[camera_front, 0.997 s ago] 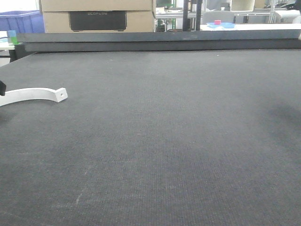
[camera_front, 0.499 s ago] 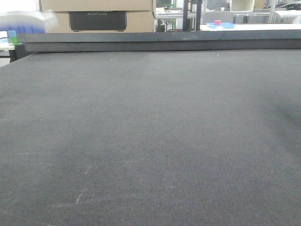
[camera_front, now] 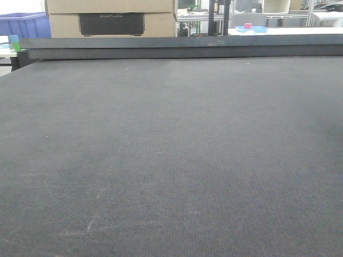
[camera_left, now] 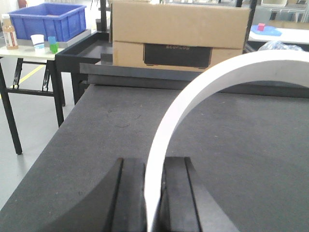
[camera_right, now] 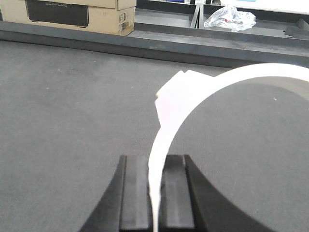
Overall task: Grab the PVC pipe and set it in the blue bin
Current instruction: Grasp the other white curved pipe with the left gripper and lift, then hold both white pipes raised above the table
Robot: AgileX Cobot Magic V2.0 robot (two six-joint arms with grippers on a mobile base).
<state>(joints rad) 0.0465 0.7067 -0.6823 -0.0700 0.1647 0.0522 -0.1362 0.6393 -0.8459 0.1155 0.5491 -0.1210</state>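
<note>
My left pincer [camera_left: 153, 186] is clenched on a PVC pipe [camera_left: 193, 92], a smooth, matte white arc that rises from between the black jaws and bends off to the right. My right pincer [camera_right: 155, 193] grips a second white arc [camera_right: 164, 140] the same way. So the grab looks done; the carry and the drop are left. Below lies the tabletop [camera_left: 251, 145], a dark, finely woven mat. Beyond its far rail sits a cardboard box [camera_left: 178, 34]. The blue bin [camera_left: 48, 20], rigid thick-rimmed plastic, stands far off to the left.
</note>
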